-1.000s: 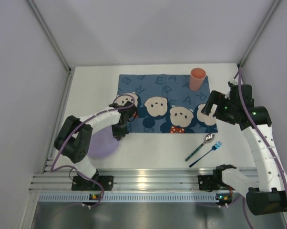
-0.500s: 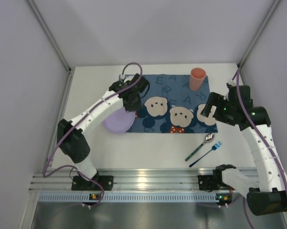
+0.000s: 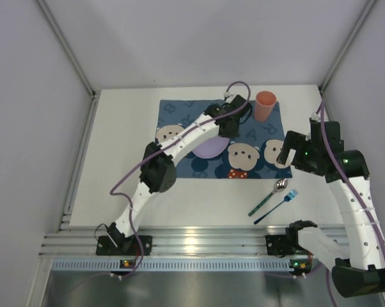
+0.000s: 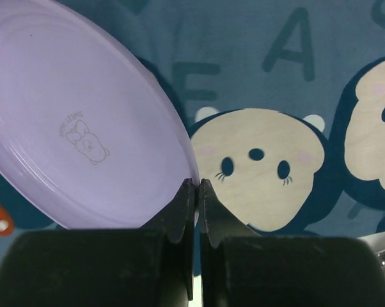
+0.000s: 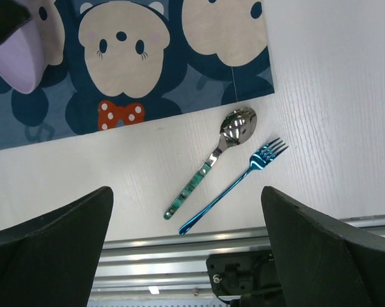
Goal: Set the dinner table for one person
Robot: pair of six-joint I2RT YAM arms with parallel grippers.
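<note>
Your left claw (image 4: pixel 197 185) pinches the plate (image 4: pixel 77 128) by its rim, over the mat (image 4: pixel 295 77) on the table (image 3: pixel 122 121); lower it flat and central on the mat before you release.

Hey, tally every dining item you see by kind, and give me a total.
Round lilac plastic plate: 1
Salmon plastic cup: 1
Green-handled metal spoon: 1
Shiny blue fork: 1
Blue cartoon-print cloth placemat: 1
Total: 5
</note>
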